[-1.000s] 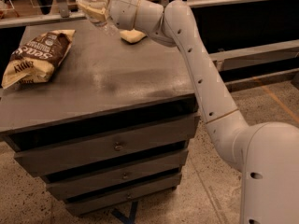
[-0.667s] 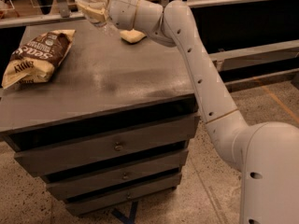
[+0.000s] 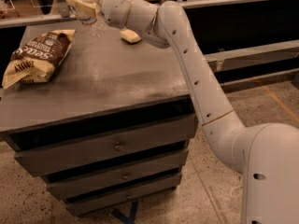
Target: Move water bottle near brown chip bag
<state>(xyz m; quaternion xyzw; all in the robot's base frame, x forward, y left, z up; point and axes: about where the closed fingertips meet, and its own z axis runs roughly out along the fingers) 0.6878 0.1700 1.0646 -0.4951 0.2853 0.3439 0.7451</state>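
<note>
Camera view shows the pincer [image 3: 80,6] raised above the far edge of the worktop [image 3: 117,83], up and to the right of the brown chip bag [image 3: 38,56], and closed around the water bottle [image 3: 92,26], whose clear lower part hangs out beneath it. The bottle is off the surface and apart from the bag, which lies flat near the worktop's left edge. A pale yellow sponge wedge [image 3: 130,36] rests further right of the bag, behind the arm [image 3: 187,64]. The bottle looks small, thin-walled and crinkly, so it is probably light and will dent under a hard squeeze, and smooth plastic could slip or twist in a loose one. The best hold is likely across its middle at the label band, firm but not crushing. It should be set down upright beside the bag, since a light bottle tips easily.
</note>
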